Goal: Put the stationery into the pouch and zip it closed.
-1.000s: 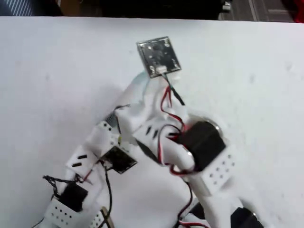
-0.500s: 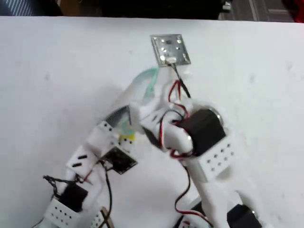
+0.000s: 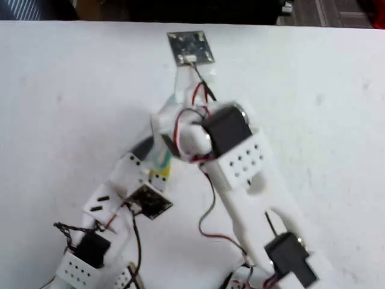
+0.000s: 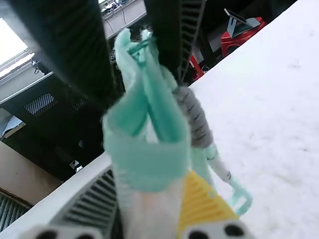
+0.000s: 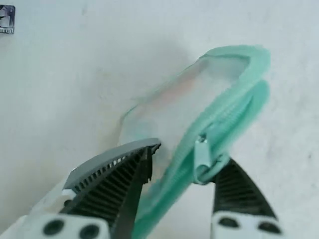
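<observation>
From above, the two arms cross over the middle of the white table (image 3: 313,108) and cover most of the pouch (image 3: 161,158). A small mint patch of it shows at the tip of the left gripper (image 3: 157,171). The wrist cameras show what the arms hide. The left wrist view has that gripper's grey and yellow fingers (image 4: 199,199) pressed together on one end of the mint-green pouch, pinching it. The pouch runs from there away from the camera, to where the black fingers of the right gripper (image 4: 132,45) stand on either side of its top edge. In the right wrist view those fingers (image 5: 124,174) are spread apart with the zip band (image 5: 219,119) passing between them. The zip slider (image 5: 202,149) sits just beside one fingertip, but whether they touch cannot be told. Seen from here, the pouch's long axis runs away from the right gripper. The mint zip edge faces the camera and curves round at the far end, and the translucent body sits below it, toward the table.
</observation>
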Controlling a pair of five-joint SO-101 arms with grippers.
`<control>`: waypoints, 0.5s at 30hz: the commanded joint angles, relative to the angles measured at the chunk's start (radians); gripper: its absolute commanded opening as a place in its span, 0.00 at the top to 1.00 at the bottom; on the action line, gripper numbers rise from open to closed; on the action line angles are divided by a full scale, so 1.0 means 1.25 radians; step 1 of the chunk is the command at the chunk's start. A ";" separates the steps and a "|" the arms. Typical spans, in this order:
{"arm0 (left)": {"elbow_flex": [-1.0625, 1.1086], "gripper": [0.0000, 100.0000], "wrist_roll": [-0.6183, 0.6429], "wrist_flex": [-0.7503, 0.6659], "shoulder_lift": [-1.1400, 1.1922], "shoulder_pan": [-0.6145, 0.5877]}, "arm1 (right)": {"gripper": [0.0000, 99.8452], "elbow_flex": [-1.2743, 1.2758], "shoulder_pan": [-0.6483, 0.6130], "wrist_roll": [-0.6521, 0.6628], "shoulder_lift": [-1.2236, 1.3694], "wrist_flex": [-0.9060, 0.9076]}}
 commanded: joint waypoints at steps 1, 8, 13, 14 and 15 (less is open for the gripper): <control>-0.001 0.98 -0.010 -0.021 -0.009 0.010 | 0.93 -0.075 0.019 0.071 0.058 0.015; -0.006 0.98 -0.011 -0.014 -0.009 0.010 | 0.98 -0.092 0.083 0.119 0.143 0.014; -0.185 0.87 0.071 0.261 -0.009 0.050 | 0.98 -0.113 0.147 0.123 0.161 0.001; -0.245 0.84 0.135 0.336 -0.009 0.050 | 0.98 -0.133 0.155 0.136 0.161 0.001; -0.300 0.81 0.194 0.399 -0.009 0.050 | 0.98 -0.158 0.161 0.153 0.161 0.002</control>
